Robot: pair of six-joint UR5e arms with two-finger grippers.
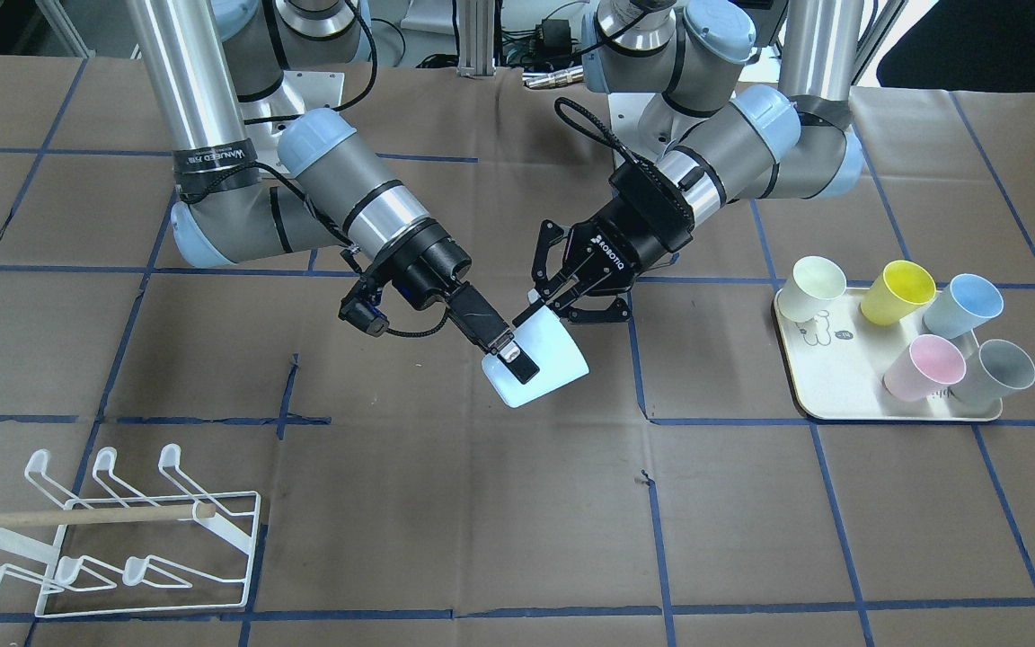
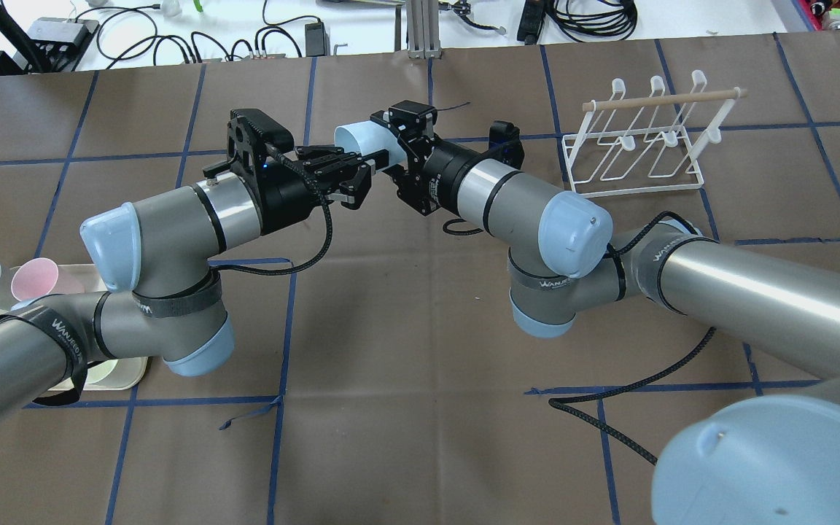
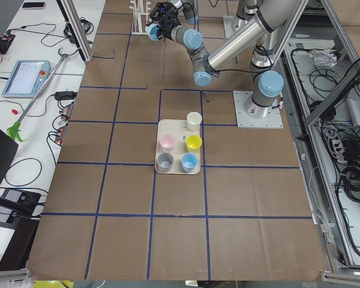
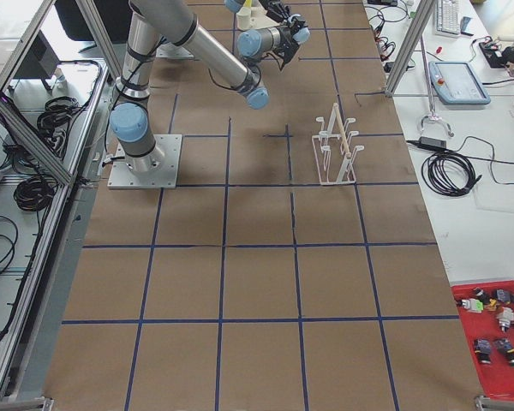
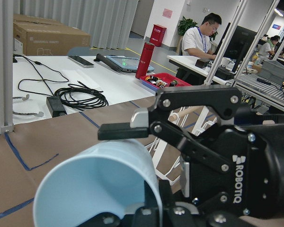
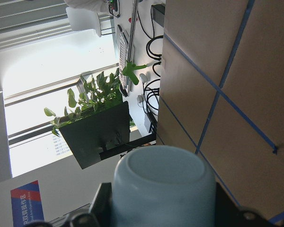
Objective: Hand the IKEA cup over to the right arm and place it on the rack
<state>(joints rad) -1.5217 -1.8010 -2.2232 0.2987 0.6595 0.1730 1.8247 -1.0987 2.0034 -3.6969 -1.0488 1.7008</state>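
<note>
A brown table taped into blue squares is filling the views, with desks, cables and seated people showing beyond it in the left wrist view. Over the middle of the table the two arms are meeting tip to tip. The right arm is reaching in with its lettered band showing, and the right gripper is clamping the pale blue cup between its two fingers. The right wrist view is showing the cup's rounded base with a dark finger pressing on either side. The cup is hanging in the air above the table, tipped onto its side, with its mouth pointing towards the left arm. The left gripper is sitting just beside the cup's mouth with its jaws nearly shut. In the left wrist view one finger is lying just over the rim, and I cannot tell whether it is touching. The rack is standing on the table on the robot's right, well apart from the cup. On the robot's left a tray is carrying five other cups, coloured cream, yellow, blue, pink and grey.
</note>
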